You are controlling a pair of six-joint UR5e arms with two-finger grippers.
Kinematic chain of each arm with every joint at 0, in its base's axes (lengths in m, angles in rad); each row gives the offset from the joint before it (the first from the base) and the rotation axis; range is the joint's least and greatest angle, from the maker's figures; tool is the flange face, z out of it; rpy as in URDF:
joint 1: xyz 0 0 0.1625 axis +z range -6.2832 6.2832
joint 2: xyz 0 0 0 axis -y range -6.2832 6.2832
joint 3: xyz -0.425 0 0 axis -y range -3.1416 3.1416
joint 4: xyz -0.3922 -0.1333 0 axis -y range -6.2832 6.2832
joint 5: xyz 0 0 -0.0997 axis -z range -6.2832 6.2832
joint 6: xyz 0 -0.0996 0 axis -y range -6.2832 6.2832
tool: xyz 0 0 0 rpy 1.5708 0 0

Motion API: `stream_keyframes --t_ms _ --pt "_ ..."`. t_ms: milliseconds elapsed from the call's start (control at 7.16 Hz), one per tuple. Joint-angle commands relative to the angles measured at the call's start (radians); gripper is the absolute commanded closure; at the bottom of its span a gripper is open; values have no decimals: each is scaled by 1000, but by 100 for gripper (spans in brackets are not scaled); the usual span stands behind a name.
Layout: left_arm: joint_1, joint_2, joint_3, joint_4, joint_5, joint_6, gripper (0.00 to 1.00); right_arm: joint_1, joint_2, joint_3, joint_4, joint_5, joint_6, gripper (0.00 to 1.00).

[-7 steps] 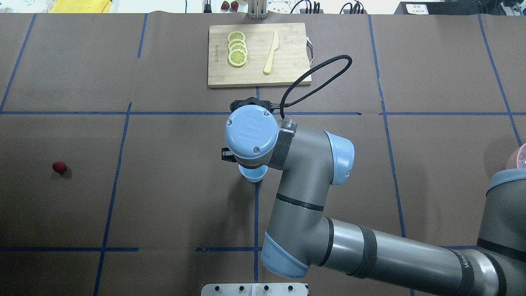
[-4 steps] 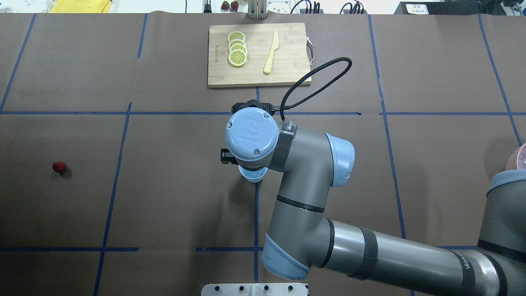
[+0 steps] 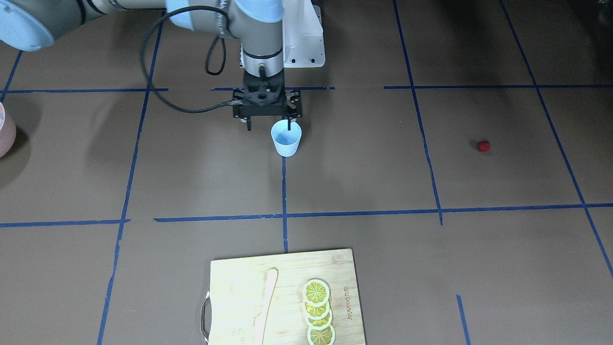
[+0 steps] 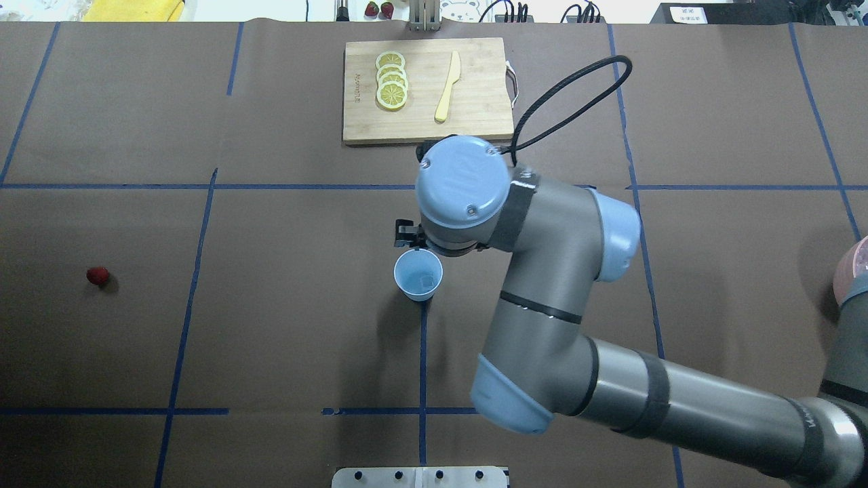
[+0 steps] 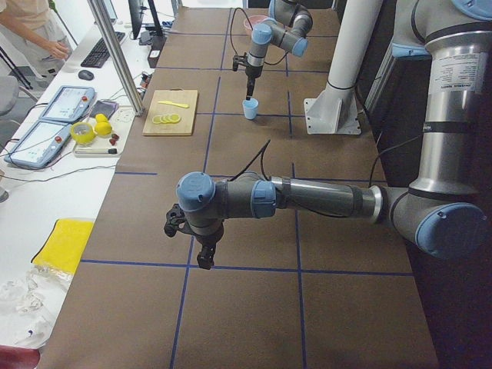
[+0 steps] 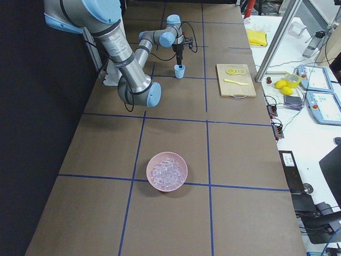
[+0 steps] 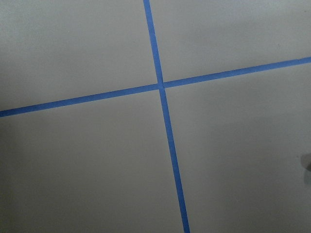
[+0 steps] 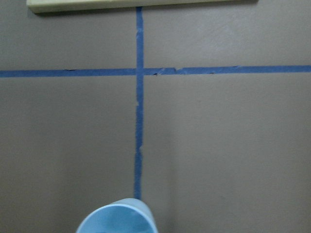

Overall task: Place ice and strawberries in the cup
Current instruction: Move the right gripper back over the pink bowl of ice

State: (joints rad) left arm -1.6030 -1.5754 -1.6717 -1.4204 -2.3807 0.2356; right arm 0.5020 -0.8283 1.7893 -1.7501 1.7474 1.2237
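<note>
The light blue cup (image 4: 418, 274) stands upright at the table's middle, with one pale lump of ice (image 4: 427, 279) on its bottom. My right gripper (image 3: 269, 128) hangs open just behind the cup (image 3: 286, 138), one finger (image 3: 289, 125) at its rim, nothing between the fingers. More ice (image 6: 167, 170) fills the pink bowl (image 6: 181, 181). The strawberry (image 4: 97, 275) lies alone far off on my left side, also seen as a red berry (image 3: 484, 146) in the front view. My left gripper (image 5: 206, 260) shows only in the exterior left view, low over the table; I cannot tell whether it is open.
A wooden cutting board (image 4: 475, 129) with lemon slices (image 4: 391, 81) and a pale knife (image 4: 447, 87) lies at the far side. The pink bowl's rim (image 4: 847, 268) peeks in at the right edge. A person stands by the side desk (image 5: 34, 31).
My right arm has swung forward and to the right, off the top of the cup. The cup's mouth is now uncovered and shows an ice lump inside. The strawberry has not moved.
</note>
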Motion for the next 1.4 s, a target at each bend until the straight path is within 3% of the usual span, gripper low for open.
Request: stream_keyframes --t_ms 0,419,698,1256 --pt "0 0 1 -2 0 1 0 138 -163 145 1 158 -221 1" --pt "0 0 -3 -2 -2 1 0 323 -420 254 9 274 -597 1" --pt "0 1 -8 -2 -2 1 0 522 -576 257 14 400 -937 1" --pt "0 1 -13 0 -3 1 0 777 -829 248 14 501 -1485 1"
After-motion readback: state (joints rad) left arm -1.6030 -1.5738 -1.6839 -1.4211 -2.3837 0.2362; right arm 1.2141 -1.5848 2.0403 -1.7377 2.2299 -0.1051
